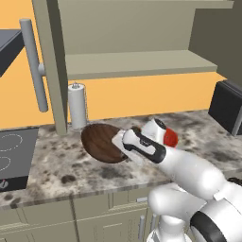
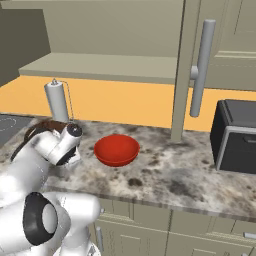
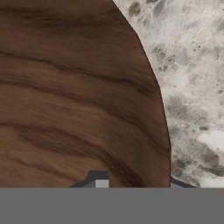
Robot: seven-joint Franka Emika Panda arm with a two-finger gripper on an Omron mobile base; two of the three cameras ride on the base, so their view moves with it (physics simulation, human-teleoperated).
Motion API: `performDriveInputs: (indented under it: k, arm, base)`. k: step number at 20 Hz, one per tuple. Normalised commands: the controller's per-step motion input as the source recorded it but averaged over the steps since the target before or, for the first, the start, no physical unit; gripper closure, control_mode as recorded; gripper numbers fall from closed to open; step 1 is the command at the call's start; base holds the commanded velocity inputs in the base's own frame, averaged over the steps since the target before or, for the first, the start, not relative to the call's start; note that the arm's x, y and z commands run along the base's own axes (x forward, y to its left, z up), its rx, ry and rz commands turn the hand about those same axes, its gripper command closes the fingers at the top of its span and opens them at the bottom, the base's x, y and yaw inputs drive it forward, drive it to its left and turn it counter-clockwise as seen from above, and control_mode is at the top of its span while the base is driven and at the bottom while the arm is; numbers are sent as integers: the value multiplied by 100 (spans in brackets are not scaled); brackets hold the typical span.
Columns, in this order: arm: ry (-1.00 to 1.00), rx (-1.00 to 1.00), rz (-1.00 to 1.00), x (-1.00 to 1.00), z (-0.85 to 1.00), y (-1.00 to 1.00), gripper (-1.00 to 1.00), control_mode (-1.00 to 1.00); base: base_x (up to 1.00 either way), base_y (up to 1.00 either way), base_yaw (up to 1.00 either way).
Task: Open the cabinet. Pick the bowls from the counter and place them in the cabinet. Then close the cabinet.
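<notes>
Wide dark brown wood-grain bowl (image 1: 100, 142) is seen centre-left of the left base view, on the speckled grey-brown granite-look counter (image 1: 61, 165), apparently tipped w/ its inside toward the camera. Two-finger gripper (image 3: 136, 184) is at its right rim. In the hand view one dark tip sits over the wood and one just outside the edge, so the fingers are narrow and judged pinched on the rim.

Smaller glossy red bowl (image 2: 116, 149) sits mid-frame in the right base view, well apart from the wood one, untouched.

Large grey-beige wall cabinet (image 1: 137, 64) is open. Inner shelf is bare in the upper half of the left view, door w/ long grey bar handle (image 1: 34, 64) swung out at upper left. White paper towel roll (image 1: 77, 106) stands just behind the wood bowl.

Risks, as judged:
- Rim pinch is off-centre. Bowl may swing or slip when lifted.
- Wide bowl could be knocked into the towel roll or the shelf edge on the way up.
- Grip depth can't be confirmed, as the tips are barely visible.
</notes>
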Motion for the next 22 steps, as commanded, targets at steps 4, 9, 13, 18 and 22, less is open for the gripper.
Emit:
performDriveInputs:
  k: [4,9,13,18,22]
  arm:
    - [-31,0,0,-92,67,0,100,-100]
    - [7,-22,-7,-57,79,-11,100,-100]
    - [28,-43,-11,-12,64,-26,100,-100]
    - [27,-38,-3,0,52,-60,100,-100]
    - [19,-17,0,0,57,-51,100,-100]
  base:
    - [0,0,0]
    - [0,0,0]
    - [0,0,0]
    - [0,0,0]
    - [0,0,0]
